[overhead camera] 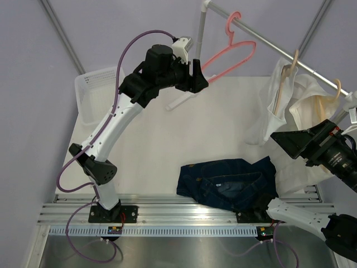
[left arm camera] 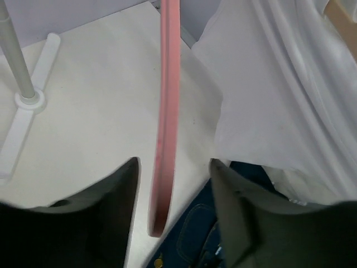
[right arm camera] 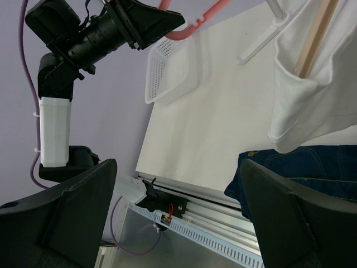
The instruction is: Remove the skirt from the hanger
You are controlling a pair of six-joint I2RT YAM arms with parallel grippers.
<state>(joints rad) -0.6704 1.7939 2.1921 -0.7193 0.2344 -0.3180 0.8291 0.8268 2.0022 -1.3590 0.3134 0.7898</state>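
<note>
The dark blue denim skirt [overhead camera: 228,181] lies crumpled on the table near the front edge, off the hanger; it also shows in the left wrist view [left arm camera: 195,237] and the right wrist view [right arm camera: 312,167]. The pink hanger [overhead camera: 234,53] hangs bare on the rail. My left gripper [overhead camera: 198,75] is open and raised at the hanger's lower left end. In the left wrist view the hanger's arm [left arm camera: 166,111] passes between the spread fingers of this gripper [left arm camera: 174,184] without touching them. My right gripper [overhead camera: 284,142] is open and empty, held above the table to the right of the skirt.
White garments [overhead camera: 295,100] hang on wooden hangers on the metal rail [overhead camera: 268,42] at the right. The rack's post and white foot [overhead camera: 178,100] stand at the back centre. A white basket [overhead camera: 95,89] sits at the back left.
</note>
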